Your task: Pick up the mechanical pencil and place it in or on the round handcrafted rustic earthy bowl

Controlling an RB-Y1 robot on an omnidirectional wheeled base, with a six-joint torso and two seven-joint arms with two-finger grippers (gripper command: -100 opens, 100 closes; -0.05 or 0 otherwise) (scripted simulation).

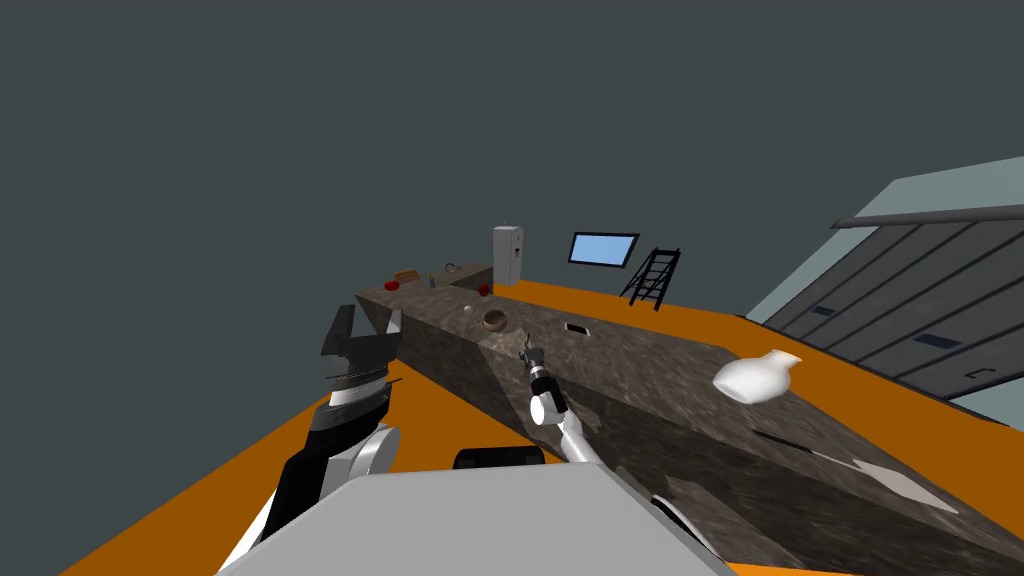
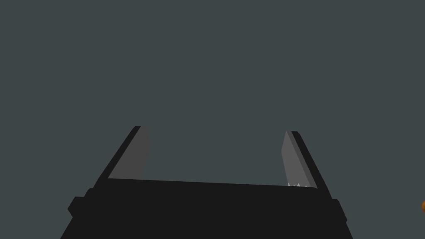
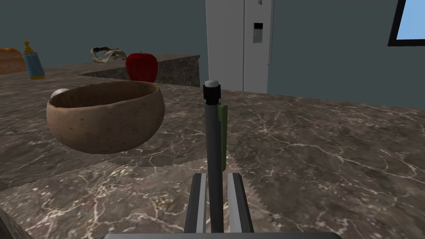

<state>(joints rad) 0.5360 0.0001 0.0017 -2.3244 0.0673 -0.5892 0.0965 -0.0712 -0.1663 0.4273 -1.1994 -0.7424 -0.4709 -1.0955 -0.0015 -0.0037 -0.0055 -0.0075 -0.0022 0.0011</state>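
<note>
speckled brown bowl (image 3: 106, 120), grey pencil (image 3: 213, 137), veined counter (image 3: 323, 157).

A long brown marbled tabletop (image 1: 640, 370) stretches away from me over an orange floor (image 1: 190, 490). Far off I see a white fridge (image 1: 508, 255), a blue window (image 1: 603, 249) and a black ladder (image 1: 652, 277); the walls (image 1: 300, 120) are dark grey.

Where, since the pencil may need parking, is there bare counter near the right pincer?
The counter is bare beside the pencil on the side away from the bowl, toward the fridge. It is crowded past the bowl: apple and bottle.
</note>
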